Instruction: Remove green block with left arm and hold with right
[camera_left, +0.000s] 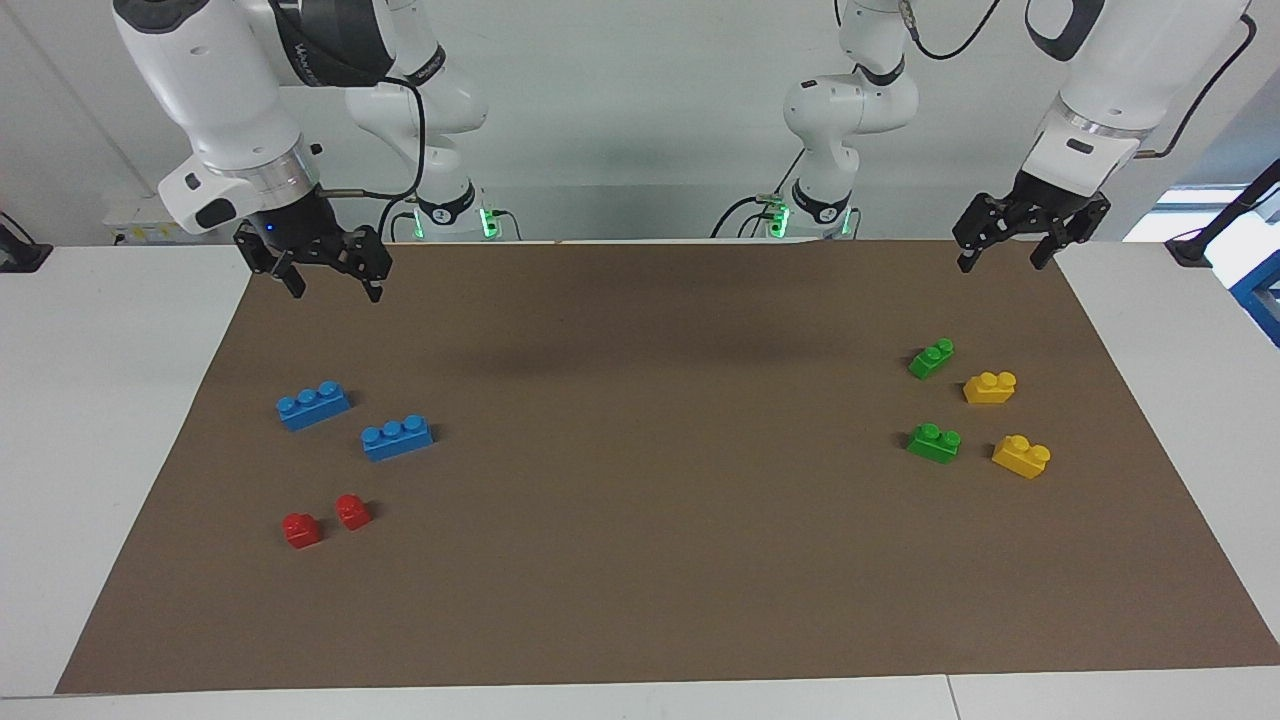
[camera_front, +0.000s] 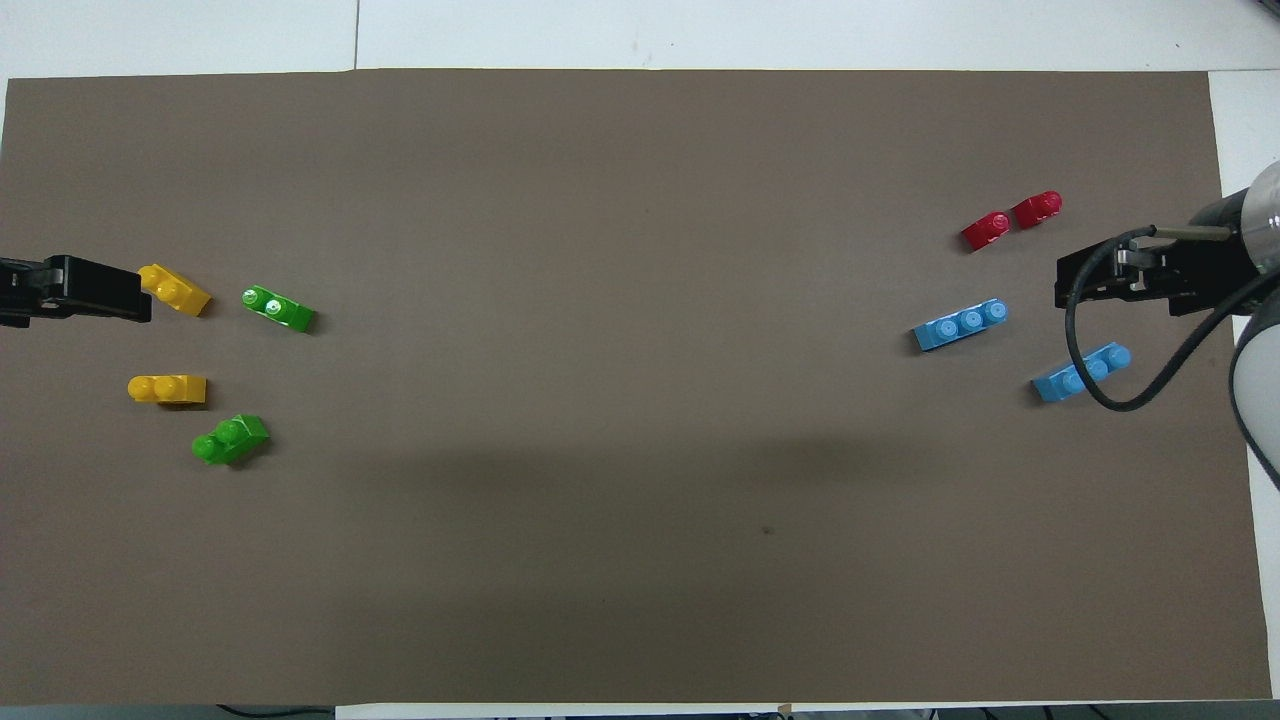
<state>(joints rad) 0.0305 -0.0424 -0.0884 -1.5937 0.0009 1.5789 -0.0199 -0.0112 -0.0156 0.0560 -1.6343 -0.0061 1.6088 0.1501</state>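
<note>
Two bright green two-stud bricks lie on the brown mat toward the left arm's end. One green brick (camera_left: 931, 358) (camera_front: 230, 438) is nearer to the robots, the other green brick (camera_left: 934, 443) (camera_front: 278, 308) is farther. My left gripper (camera_left: 1003, 263) (camera_front: 135, 292) hangs open and empty in the air over the mat's edge, apart from both bricks. My right gripper (camera_left: 336, 292) (camera_front: 1070, 280) hangs open and empty over the mat at the right arm's end.
Two yellow bricks (camera_left: 990, 387) (camera_left: 1021, 456) lie beside the green ones, toward the mat's edge. Two blue three-stud bricks (camera_left: 313, 404) (camera_left: 397, 438) and two small red bricks (camera_left: 301, 530) (camera_left: 353, 512) lie toward the right arm's end.
</note>
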